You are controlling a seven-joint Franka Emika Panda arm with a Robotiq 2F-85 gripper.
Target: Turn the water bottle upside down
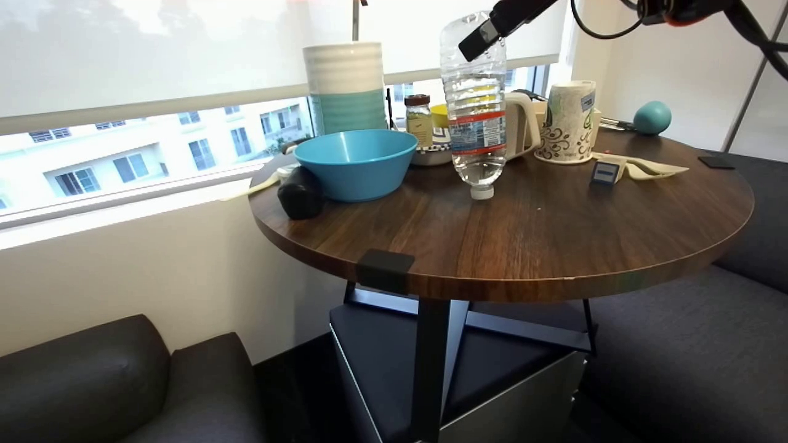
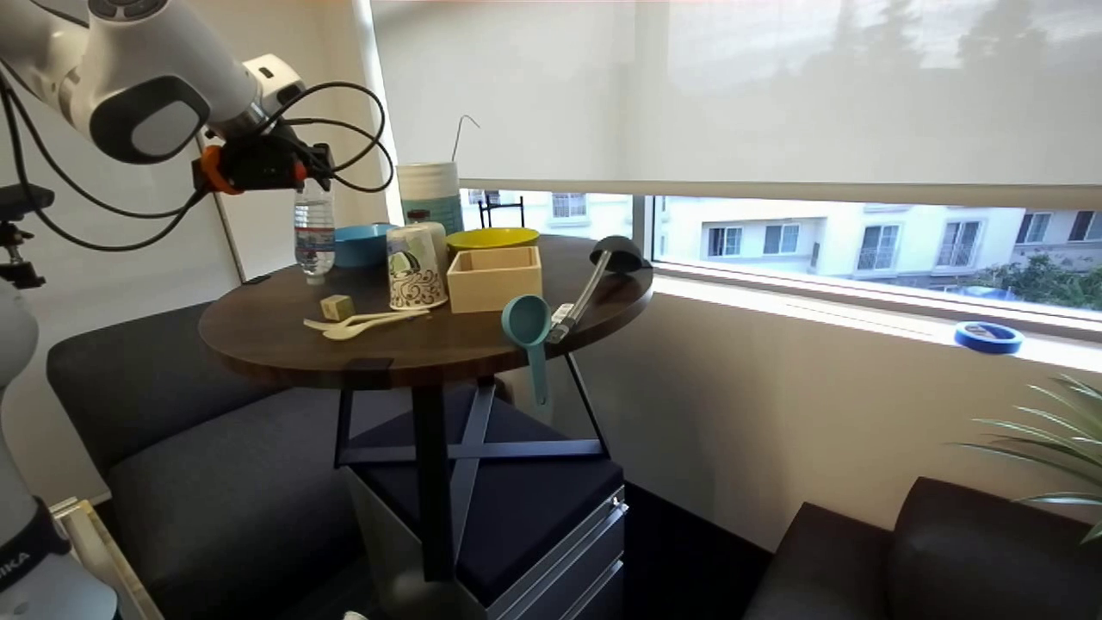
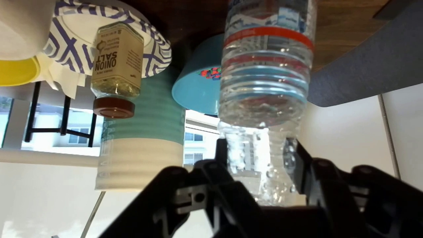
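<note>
Hand [image 3: 257, 157] sits closest in the wrist view, fingers [image 3: 301, 168] clamped on the water bottle [image 1: 477, 132] from both sides near its base [image 1: 457, 29], where there's only air inside. My read: held at that end so the neck [image 1: 479, 173] is free to point down, and because the cap [image 1: 482, 192] makes too narrow a foot to stand on; let go now and it'd probably tip. Plastic looks thin up there, so I'd expect flex if squeezed harder. Bottle is over the worktop [image 1: 523, 246], near the blue bowl [image 1: 366, 175] but apart from it in an exterior view. Can't tell if cap touches the worktop or hangs just clear. Orientation: cap down, base up, water [image 1: 474, 93] pooled at the neck end, its surface above the label [image 1: 478, 133]. Long axis near vertical, slight lean in an exterior view, maybe just perspective
</note>
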